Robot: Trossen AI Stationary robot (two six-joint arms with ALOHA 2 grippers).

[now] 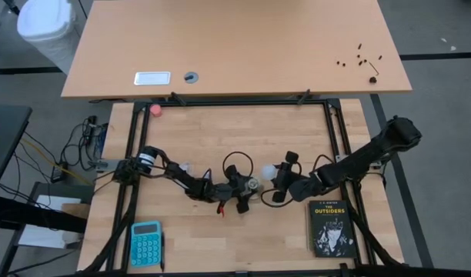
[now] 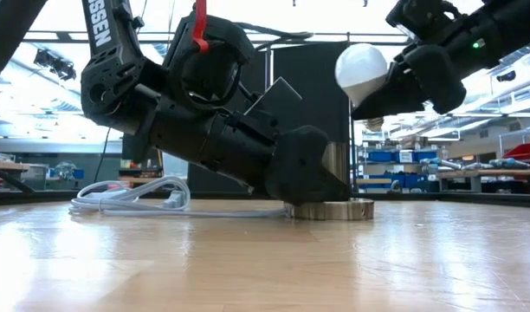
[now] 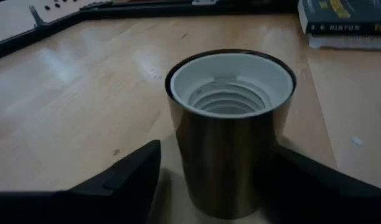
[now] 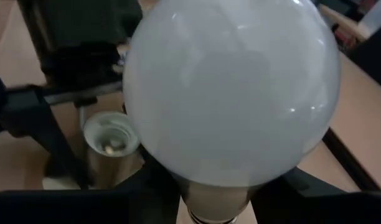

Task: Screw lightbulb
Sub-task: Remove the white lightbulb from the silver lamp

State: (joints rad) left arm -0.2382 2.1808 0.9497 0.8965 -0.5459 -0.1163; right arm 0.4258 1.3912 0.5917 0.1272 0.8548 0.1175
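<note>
Frosted round lightbulb point(image 4: 231, 93) above shiny cylindrical metal socket point(image 3: 231, 130).

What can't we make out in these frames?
- Bulb screw base: cut off by the right wrist view's bottom edge, hidden by the right claw in the low view.
- Socket base: left wrist view's edge cuts it; low view, left arm covers part.
- Calculator keys: too small, high view.
</note>
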